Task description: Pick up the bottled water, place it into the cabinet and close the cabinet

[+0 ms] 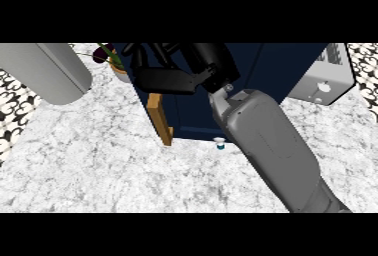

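The dark blue cabinet point(258, 85) stands at the back middle of the counter. Its door point(159, 117) is swung open at the left and shows a tan wooden edge. The bottled water point(219, 144), seen from above as a small white cap over blue, stands at the cabinet's front lip, just left of my right forearm. My right hand point(171, 80) is up at the door's top edge, with its fingers point(151, 50) stretched out past it and nothing held. My left arm is out of the picture.
A grey toaster point(325, 75) stands right of the cabinet. A potted plant point(114, 62) sits behind the door at the left. Marble counter point(96, 170) spreads in front, with patterned tiles at both side edges.
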